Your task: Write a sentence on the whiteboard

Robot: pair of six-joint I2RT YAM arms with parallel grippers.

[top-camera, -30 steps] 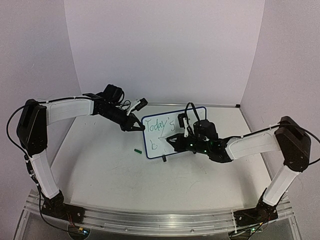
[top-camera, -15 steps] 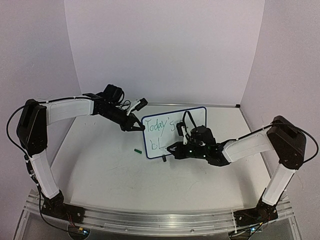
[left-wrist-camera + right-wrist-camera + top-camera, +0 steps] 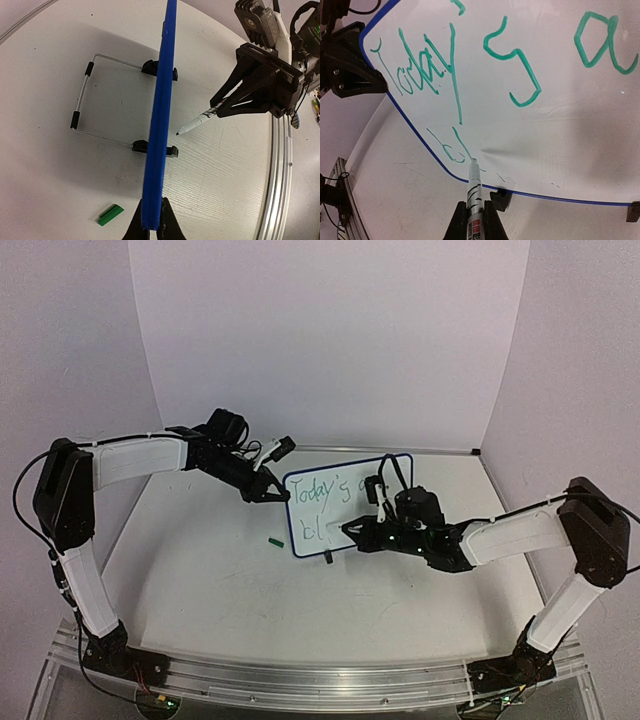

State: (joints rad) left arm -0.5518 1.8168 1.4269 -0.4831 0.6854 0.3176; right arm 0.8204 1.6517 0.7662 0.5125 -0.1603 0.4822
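Observation:
The whiteboard [image 3: 396, 473] stands tilted on its wire stand [image 3: 82, 93] at mid-table. I see it edge-on as a blue strip [image 3: 161, 120] in the left wrist view. My left gripper [image 3: 270, 494] [image 3: 151, 227] is shut on its left edge. The sentence [image 3: 318, 487] is green and reads "Today's a" [image 3: 427, 65] with "bl" [image 3: 451, 150] below. My right gripper [image 3: 357, 532] [image 3: 475, 217] is shut on a marker [image 3: 474, 187] [image 3: 197, 121]. Its tip sits at the foot of the "l", at or just off the board [image 3: 560, 115].
A green marker cap [image 3: 276, 539] [image 3: 110, 214] lies on the table left of the board's lower corner. Black clip feet [image 3: 150, 146] [image 3: 499, 199] hold the board's bottom edge. An aluminium rail [image 3: 300, 670] runs along the near table edge.
An "l" stroke has appeared after the "b" on the second line. My right gripper with the marker dipped toward the board's lower edge, then eased right. The left arm has not moved.

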